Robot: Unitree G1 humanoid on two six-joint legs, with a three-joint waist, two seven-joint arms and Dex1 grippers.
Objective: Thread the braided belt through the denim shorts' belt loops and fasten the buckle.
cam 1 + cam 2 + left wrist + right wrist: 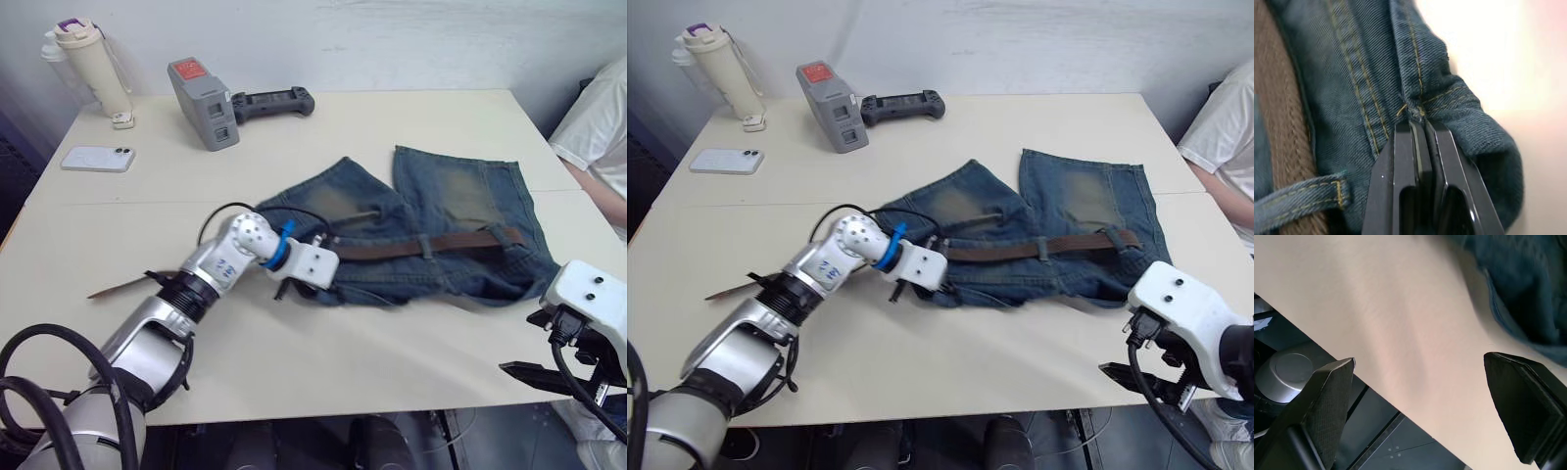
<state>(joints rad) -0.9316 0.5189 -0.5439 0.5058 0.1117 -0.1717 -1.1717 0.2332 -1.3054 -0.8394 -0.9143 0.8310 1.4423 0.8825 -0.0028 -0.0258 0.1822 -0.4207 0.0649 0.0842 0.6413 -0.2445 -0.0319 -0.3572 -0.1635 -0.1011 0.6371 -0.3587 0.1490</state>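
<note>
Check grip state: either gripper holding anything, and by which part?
Left gripper is shut on the denim shorts, pinching a seamed waistband edge. Right gripper is open, holding nothing.

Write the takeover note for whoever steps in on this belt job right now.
Left end effector: shut on the denim shorts at the waistband, its left end.
Right end effector: open, empty, at the table's near edge, right of the shorts.
Braided belt: lies along the waistband, under at least one belt loop; one end trails left on the table.
Buckle: cannot tell where it is.
Left: finish threading, fasten.
</note>
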